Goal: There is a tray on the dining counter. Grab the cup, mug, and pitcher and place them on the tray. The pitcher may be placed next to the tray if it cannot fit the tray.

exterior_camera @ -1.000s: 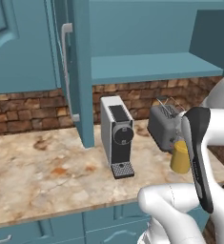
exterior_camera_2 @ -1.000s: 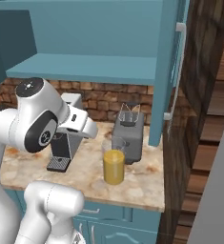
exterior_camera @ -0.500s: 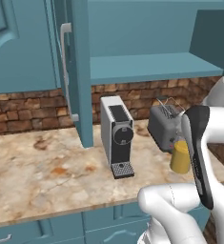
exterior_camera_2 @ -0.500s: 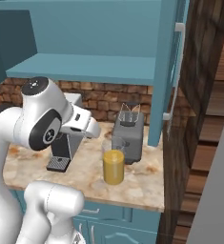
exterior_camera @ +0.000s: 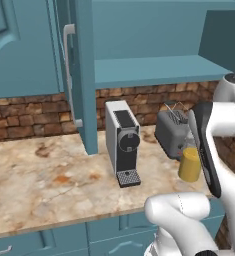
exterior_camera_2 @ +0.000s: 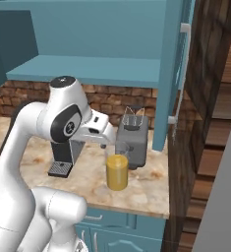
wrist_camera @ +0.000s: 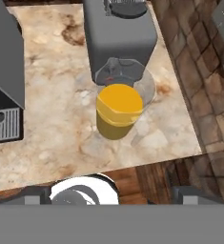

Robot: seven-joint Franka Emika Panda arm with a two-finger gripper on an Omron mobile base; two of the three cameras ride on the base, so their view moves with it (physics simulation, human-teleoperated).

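The pitcher (exterior_camera_2: 117,172), clear glass holding orange-yellow liquid, stands upright on the marbled kitchen counter (exterior_camera_2: 87,179) just in front of a grey toaster (exterior_camera_2: 133,138). In the left base view my forearm covers part of the pitcher (exterior_camera: 190,164). My gripper (exterior_camera_2: 106,141) hangs above and slightly left of it, apart from it. The hand view looks down into the pitcher (wrist_camera: 119,110), and the fingertips (wrist_camera: 37,193) sit wide apart, so the gripper is open and holds nothing. The tray, the dining counter, the cup and the mug are out of view.
A coffee machine (exterior_camera: 123,142) stands left of the toaster (exterior_camera: 171,131). An open teal cabinet door (exterior_camera_2: 173,74) hangs over the counter's right end, with a shelf behind. The counter's front edge runs close to the pitcher, and a brick wall (wrist_camera: 199,71) borders its right side.
My hand has swung right and slightly down, ending over the pitcher. The pitcher, toaster and coffee machine have not moved.
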